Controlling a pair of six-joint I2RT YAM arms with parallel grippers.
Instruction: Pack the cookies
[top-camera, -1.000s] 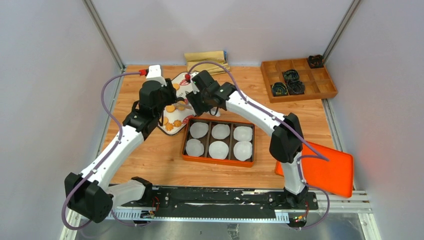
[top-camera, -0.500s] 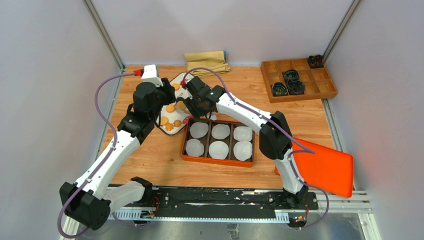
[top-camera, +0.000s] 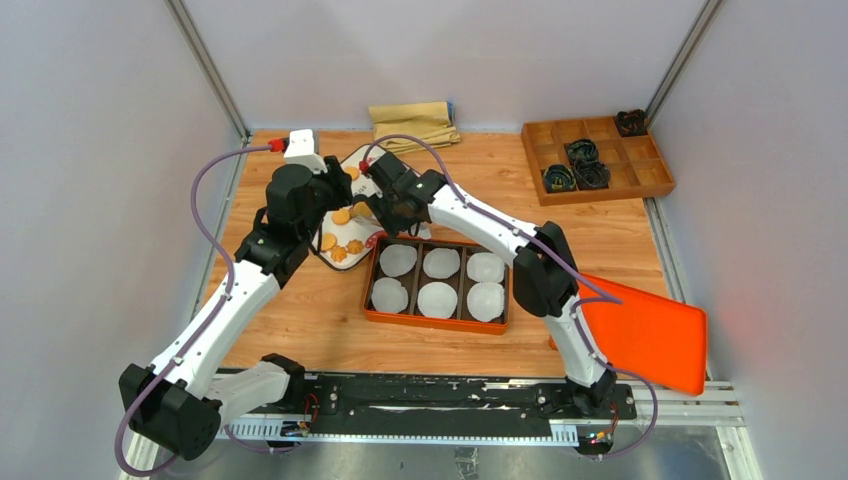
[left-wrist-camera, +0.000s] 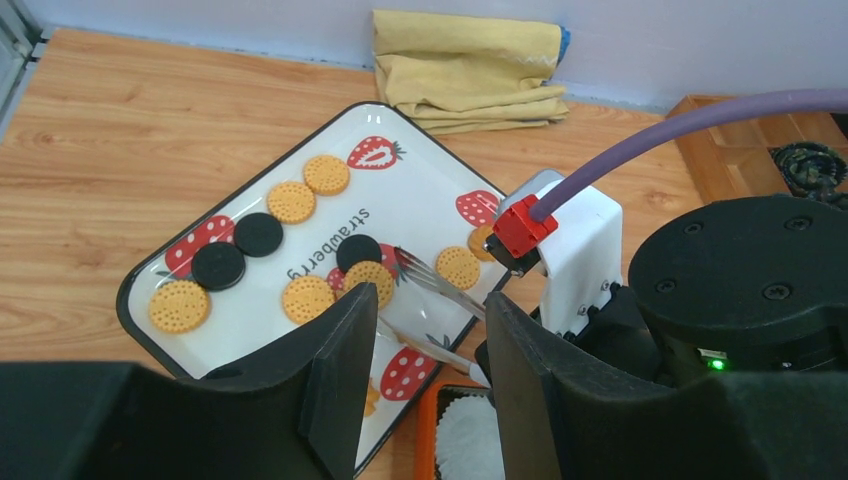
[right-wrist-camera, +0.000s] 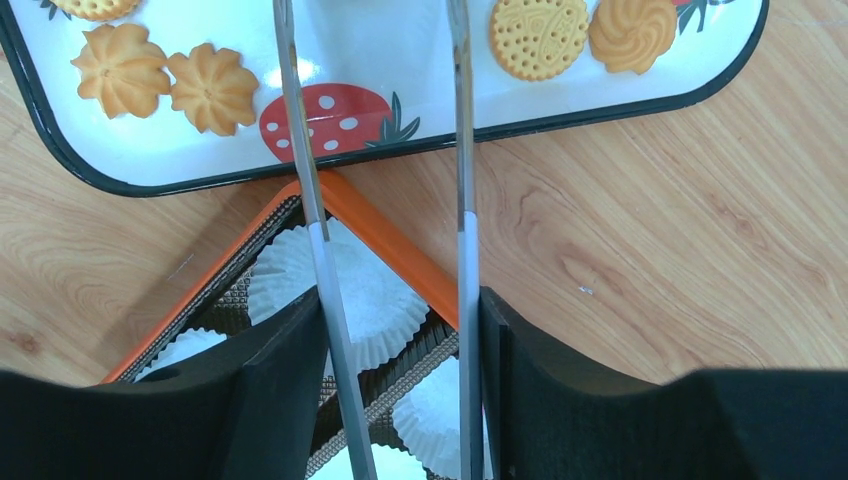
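Cookies (left-wrist-camera: 291, 201), golden rounds, a few black, some flower-shaped, all lying on a strawberry-printed tray (left-wrist-camera: 420, 200); none packed yet. Nearest the arm bases, at right, an orange lid (top-camera: 650, 340) flat on the table. Just beyond, an orange box (top-camera: 436, 322) of six compartments, each lined with a white paper cup (top-camera: 437, 298), all without biscuits. Close against the box's far left corner, the tray. Above that corner, right gripper (right-wrist-camera: 400, 300) clamped on metal tongs (right-wrist-camera: 463, 150), tong arms spread, tips out over the tray near a golden cookie, nothing gripped as far as visible. Beside it, left gripper (left-wrist-camera: 430, 310) hovering over the tray's near end with fingers parted, grasping nothing. Farther back, a folded yellow cloth (top-camera: 413, 122) and a wooden divided tray (top-camera: 640, 180). Apparently the first pick in hand: reaching for a cookie. Next, probably: settle the tong tips either side of one biscuit, squeeze gently enough not to crack it, lift clear, carry to a cup.
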